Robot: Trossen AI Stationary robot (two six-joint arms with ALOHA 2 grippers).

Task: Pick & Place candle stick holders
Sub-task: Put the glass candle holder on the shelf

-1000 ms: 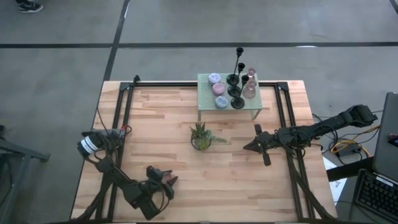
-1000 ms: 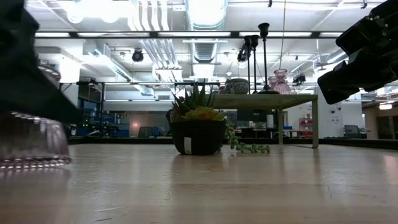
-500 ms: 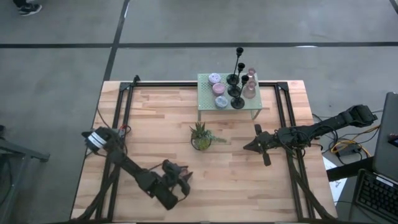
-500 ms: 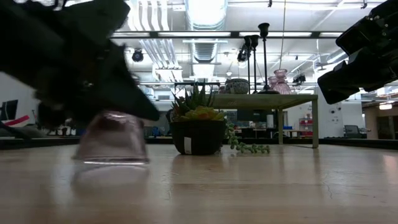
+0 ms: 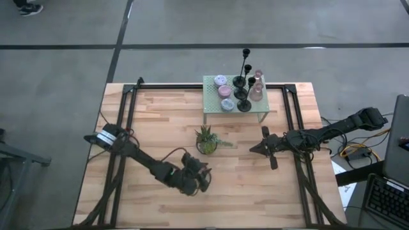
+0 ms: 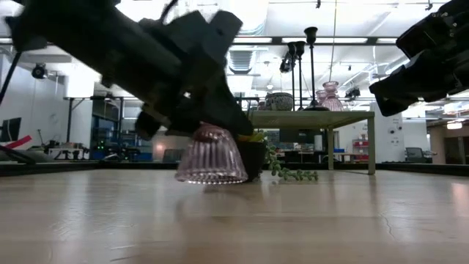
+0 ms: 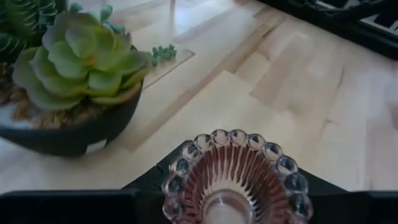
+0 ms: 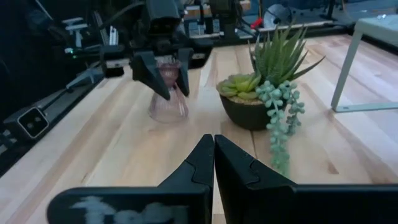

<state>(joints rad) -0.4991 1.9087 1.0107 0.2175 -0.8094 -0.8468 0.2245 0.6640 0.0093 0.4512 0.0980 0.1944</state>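
One ribbed pink glass candle holder (image 6: 210,155) is held upright above the wooden table (image 5: 255,191), pinched at its narrow top by the left gripper (image 5: 199,181), just near-left of the green succulent in a dark pot (image 5: 206,140). The right gripper (image 5: 254,150), fingers pressed together, hovers right of the plant

potted plant (image 5: 206,142) mid-table, mesh rack (image 5: 233,101) crowded behind, bare wood (image 5: 255,191) in front
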